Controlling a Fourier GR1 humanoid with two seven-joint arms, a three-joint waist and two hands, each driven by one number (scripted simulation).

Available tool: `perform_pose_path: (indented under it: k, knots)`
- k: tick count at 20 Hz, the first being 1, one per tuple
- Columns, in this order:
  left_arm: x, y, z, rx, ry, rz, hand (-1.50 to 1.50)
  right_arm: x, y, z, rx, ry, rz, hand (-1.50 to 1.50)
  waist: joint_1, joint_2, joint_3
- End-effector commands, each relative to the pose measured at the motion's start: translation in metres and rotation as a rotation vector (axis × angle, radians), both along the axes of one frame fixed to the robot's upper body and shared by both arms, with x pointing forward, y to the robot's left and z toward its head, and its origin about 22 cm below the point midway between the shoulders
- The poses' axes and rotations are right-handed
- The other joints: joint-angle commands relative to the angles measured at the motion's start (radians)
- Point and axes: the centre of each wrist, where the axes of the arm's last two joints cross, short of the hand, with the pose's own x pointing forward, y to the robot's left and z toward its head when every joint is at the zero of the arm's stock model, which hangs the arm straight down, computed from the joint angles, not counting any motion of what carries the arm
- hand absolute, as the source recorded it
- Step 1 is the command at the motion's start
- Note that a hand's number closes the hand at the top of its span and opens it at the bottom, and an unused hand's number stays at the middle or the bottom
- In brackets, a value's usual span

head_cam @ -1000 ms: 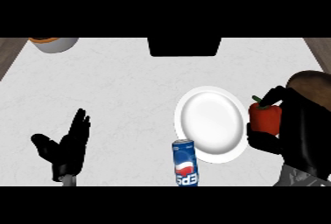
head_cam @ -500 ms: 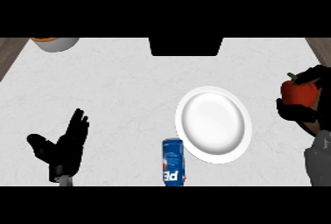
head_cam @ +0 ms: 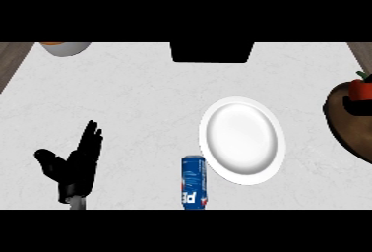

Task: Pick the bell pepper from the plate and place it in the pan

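The red bell pepper (head_cam: 361, 89) with its green stem shows at the far right edge, off the white plate (head_cam: 240, 141), which lies bare right of the middle. Black fingers of my right hand (head_cam: 359, 106) curl just under the pepper; the rest of that hand is cut off by the edge. Beneath them is a dark brown round shape (head_cam: 341, 130) with a darker rim, which looks like the pan, half out of view. My left hand (head_cam: 73, 165) rests open at the lower left, fingers up.
A blue soda can (head_cam: 193, 182) lies on its side close to the plate's lower left rim. A bowl with an orange inside (head_cam: 64, 48) sits at the top left corner. A black rectangular block (head_cam: 212, 51) sits at the counter's far edge.
My right hand has carried the pepper from beside the plate out to the right edge, over the brown round shape. The can has shifted a little left. The left hand stayed still.
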Motion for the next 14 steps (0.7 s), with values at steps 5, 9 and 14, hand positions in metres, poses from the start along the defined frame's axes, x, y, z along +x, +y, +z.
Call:
perform_pose_path:
  k: [5,9,14]
  knots:
    - [0.010,-0.014,-0.002,-0.007,0.056,-0.023,0.00,0.015,-0.066,-0.042,0.033,-0.002,-0.020,1.50,0.021,0.015,-0.003]
    - [0.007,-0.011,-0.007,-0.008,0.043,-0.043,0.00,0.010,-0.099,-0.030,0.045,0.223,-0.118,-1.50,0.034,0.023,-0.003]
    - [0.002,-0.004,0.000,-0.012,0.019,-0.058,0.00,0.005,-0.107,-0.048,0.065,0.205,-0.072,-1.50,0.055,0.026,0.000]
